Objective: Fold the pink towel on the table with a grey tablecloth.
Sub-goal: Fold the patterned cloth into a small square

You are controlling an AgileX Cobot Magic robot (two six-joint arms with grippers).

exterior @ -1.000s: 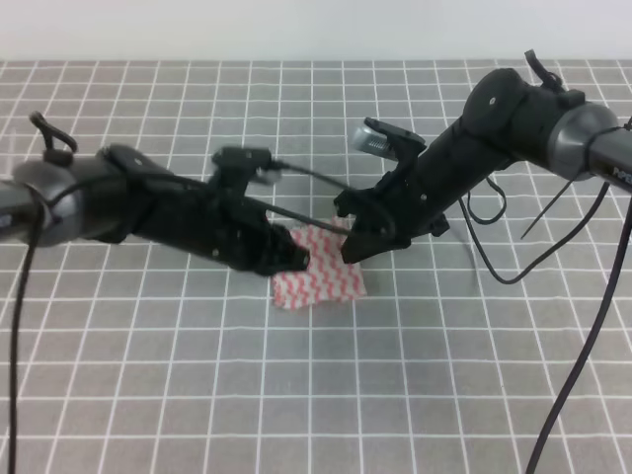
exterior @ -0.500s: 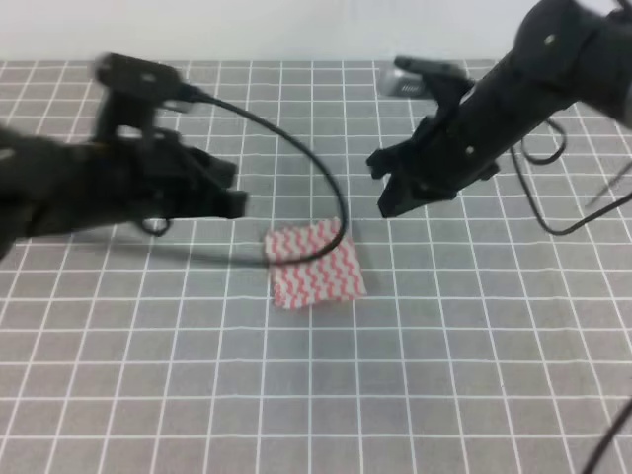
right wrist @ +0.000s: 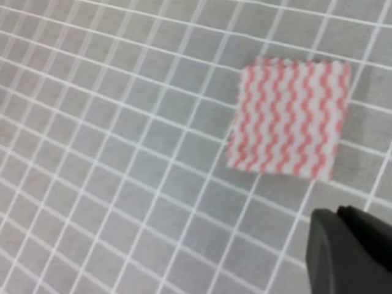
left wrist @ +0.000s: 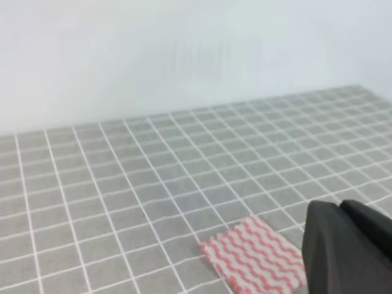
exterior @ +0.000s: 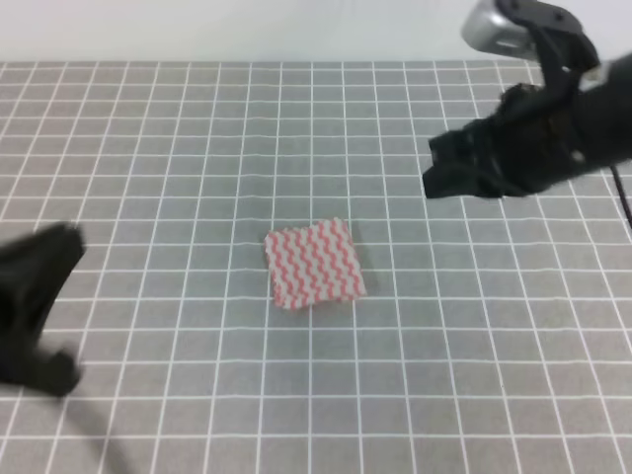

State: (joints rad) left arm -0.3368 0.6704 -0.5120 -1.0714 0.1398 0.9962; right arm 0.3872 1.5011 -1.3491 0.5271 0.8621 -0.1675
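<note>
The pink towel (exterior: 314,263) lies as a small flat folded square on the table with a grey tablecloth (exterior: 197,148), and nothing touches it. My left gripper (exterior: 65,245) is a blurred dark shape at the left edge, well away from the towel. My right gripper (exterior: 441,174) hangs above the table to the upper right of the towel. In the left wrist view the towel (left wrist: 257,260) shows beside the left gripper (left wrist: 340,211), whose jaws meet with nothing between them. The right wrist view looks down on the towel (right wrist: 291,125), with the right gripper (right wrist: 337,214) likewise closed and empty.
The white-gridded grey cloth (left wrist: 122,177) runs to a pale wall (left wrist: 184,55) at the far edge. A cable (exterior: 624,202) hangs off the right arm at the right border.
Both arms have pulled back from the towel, the left to the lower left edge and the right up and to the right. The folded towel has stayed put.
</note>
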